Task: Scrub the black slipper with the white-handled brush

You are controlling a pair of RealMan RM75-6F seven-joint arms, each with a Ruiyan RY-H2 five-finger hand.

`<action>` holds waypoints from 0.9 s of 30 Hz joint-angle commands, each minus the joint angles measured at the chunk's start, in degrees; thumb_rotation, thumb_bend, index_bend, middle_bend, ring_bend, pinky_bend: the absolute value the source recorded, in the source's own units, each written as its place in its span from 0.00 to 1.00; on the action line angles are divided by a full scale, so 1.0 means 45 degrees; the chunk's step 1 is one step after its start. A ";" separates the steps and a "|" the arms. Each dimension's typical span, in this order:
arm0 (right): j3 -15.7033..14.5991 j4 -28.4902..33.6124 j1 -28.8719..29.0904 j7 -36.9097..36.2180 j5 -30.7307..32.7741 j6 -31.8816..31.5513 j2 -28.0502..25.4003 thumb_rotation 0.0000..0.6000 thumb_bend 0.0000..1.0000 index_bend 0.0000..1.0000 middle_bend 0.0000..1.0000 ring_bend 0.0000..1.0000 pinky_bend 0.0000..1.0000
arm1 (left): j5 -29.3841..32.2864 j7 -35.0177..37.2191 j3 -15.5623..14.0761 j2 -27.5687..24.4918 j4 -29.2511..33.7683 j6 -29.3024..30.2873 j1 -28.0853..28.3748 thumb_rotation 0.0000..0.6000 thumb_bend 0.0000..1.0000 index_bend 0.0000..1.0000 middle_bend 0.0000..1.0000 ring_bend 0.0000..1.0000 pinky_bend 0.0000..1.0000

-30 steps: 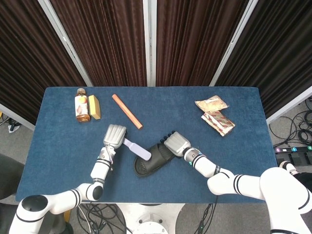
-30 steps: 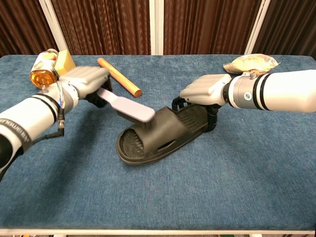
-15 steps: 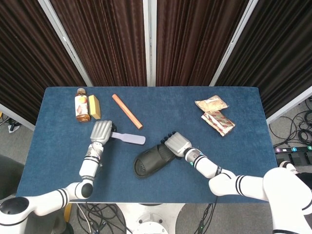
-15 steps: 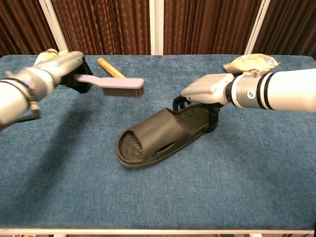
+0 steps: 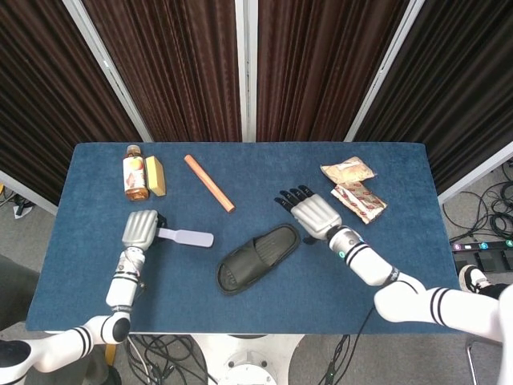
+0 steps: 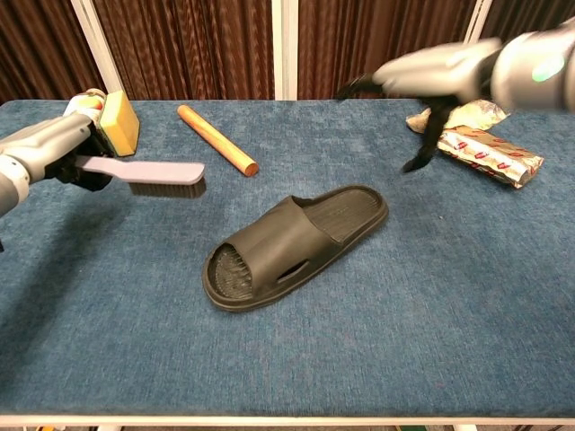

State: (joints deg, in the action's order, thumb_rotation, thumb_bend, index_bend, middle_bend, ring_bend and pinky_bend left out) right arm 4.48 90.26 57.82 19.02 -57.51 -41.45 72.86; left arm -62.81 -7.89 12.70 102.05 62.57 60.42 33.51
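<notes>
A: What is sitting there?
B: One black slipper, one brush, one bottle, one yellow block, one wooden stick.
A: And packets?
B: Two snack packets are lying together.

A table covered in blue carpet-like fabric is seen from above. Behind its far edge, dark brown pleated curtains are hung, divided by white vertical and slanted frame bars. Grey floor with black cables is visible beside the table.
</notes>
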 commanded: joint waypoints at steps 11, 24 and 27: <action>0.0112 0.1295 -0.2039 -0.2634 -0.1677 -0.1205 -0.2618 1.00 0.05 0.00 0.00 0.00 0.02 | -0.0499 -0.0291 -0.0289 -0.0385 0.0484 0.0102 -0.0214 0.54 0.29 0.27 0.33 0.21 0.44; 0.0055 0.1265 -0.3652 -0.4725 -0.3053 -0.2148 -0.3904 1.00 0.05 0.00 0.00 0.00 0.02 | -0.0314 -0.0566 -0.0190 -0.1426 0.1451 0.0008 -0.0441 0.73 0.13 0.16 0.15 0.09 0.29; -0.0063 0.1335 -0.4056 -0.4909 -0.3262 -0.2388 -0.4218 1.00 0.05 0.00 0.00 0.00 0.02 | -0.0449 -0.0201 -0.0307 -0.2302 0.2226 -0.0156 -0.0649 0.91 0.12 0.16 0.15 0.09 0.27</action>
State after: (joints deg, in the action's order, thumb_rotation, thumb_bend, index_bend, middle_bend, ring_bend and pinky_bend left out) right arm 4.48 96.09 40.20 -2.66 -71.73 -51.67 54.33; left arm -64.32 -9.95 11.70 94.05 70.39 60.21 31.33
